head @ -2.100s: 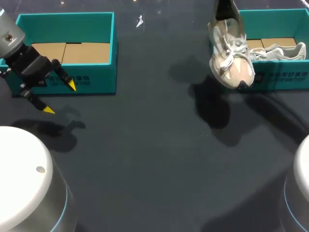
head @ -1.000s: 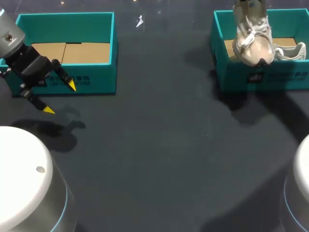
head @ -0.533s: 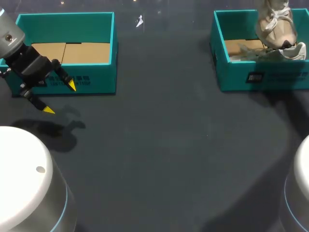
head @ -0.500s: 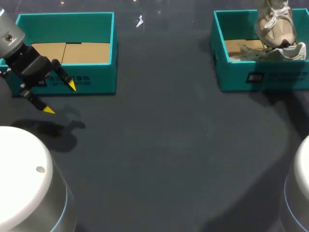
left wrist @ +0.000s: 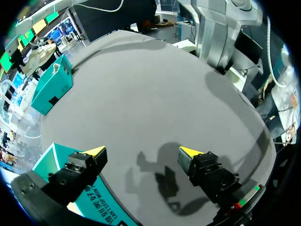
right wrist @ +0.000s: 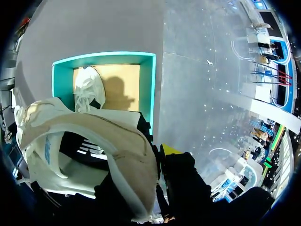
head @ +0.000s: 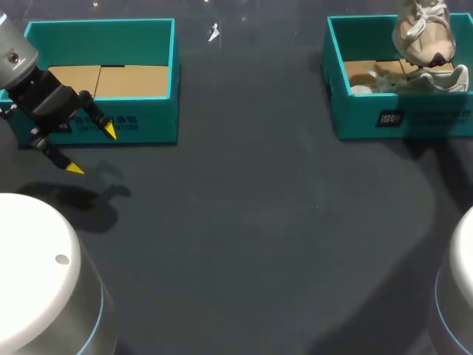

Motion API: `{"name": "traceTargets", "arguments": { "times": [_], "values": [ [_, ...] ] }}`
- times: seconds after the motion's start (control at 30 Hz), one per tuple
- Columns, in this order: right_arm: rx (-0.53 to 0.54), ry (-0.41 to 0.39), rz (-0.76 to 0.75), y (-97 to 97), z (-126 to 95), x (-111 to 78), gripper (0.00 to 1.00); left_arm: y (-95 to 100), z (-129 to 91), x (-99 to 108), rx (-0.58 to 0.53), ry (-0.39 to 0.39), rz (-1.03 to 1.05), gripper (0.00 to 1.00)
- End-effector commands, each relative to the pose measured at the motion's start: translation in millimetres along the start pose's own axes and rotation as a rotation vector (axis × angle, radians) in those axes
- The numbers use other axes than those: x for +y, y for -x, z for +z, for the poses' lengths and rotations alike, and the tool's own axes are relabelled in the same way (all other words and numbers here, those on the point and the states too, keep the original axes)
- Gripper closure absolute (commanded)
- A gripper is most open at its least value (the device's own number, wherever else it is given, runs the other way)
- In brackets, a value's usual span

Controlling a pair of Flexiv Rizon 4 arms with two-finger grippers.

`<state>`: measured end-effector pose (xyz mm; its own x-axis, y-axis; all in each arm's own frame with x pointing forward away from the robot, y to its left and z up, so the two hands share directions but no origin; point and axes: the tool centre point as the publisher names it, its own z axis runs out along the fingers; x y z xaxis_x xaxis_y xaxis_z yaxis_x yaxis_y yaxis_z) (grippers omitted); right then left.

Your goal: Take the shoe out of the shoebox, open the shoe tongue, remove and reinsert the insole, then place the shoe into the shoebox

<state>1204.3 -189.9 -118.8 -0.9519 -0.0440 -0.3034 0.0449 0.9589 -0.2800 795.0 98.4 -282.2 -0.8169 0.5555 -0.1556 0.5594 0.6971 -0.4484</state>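
Note:
A beige and white shoe (head: 420, 35) hangs toe-down over the right teal shoebox (head: 414, 118), its top cut off by the view's edge. In the right wrist view my right gripper (right wrist: 159, 154) is shut on the heel collar of this shoe (right wrist: 94, 136), with one yellow tip showing beside it. Below it a second shoe (right wrist: 88, 89) lies on the cardboard floor of the shoebox (right wrist: 150, 94); in the head view this second shoe (head: 436, 78) lies along the front wall. My left gripper (head: 92, 150) stands open and holds nothing, in front of the left box.
A second teal shoebox (head: 148, 122) with a cardboard floor stands at the back left, close beside my left gripper (left wrist: 142, 151). The dark table (head: 251, 222) stretches between the two boxes. The arms' white bases fill the near corners.
My right arm has carried the shoe from in front of the right box up and back, to over the box's inside. The left arm has not moved.

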Motion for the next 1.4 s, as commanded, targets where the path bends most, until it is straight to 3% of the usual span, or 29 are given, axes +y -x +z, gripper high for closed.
{"name": "traceTargets", "arguments": {
  "times": [0.03, 0.23, 0.33, 0.57, 1.1, 1.17, 1.4],
  "values": [
    [0.008, -0.018, 0.045, 9.0, 7.1, -22.0, 1.0, -1.1, -0.8, -0.2, 0.0, 0.002, 0.001, 0.0],
    [0.001, -0.03, 0.092, 18.0, 7.6, -43.7, 1.0, -1.1, -0.8, -0.2, 0.0, 0.002, 0.001, 0.0],
    [0.001, -0.024, 0.186, 16.3, 7.4, -52.9, 1.0, -1.1, -0.8, -0.2, 0.0, 0.002, 0.001, 0.0],
    [0.114, -0.049, 0.777, -6.6, 23.6, -99.4, 1.0, -1.1, -0.8, -0.2, 0.0, 0.002, 0.001, 0.0],
    [0.114, -0.049, 0.777, -6.6, 23.6, -99.4, 1.0, -1.1, -0.8, -0.2, 0.0, 0.002, 0.001, 0.0],
    [0.133, 0.004, 0.919, -10.3, 30.1, -113.9, 1.0, -1.1, -0.8, -0.2, 0.0, 0.002, 0.001, 0.0],
    [0.153, -0.008, 1.189, -30.2, 45.0, -139.4, 1.0, -1.1, -0.8, -0.2, 0.0, 0.002, 0.001, 0.0]
  ]
}}
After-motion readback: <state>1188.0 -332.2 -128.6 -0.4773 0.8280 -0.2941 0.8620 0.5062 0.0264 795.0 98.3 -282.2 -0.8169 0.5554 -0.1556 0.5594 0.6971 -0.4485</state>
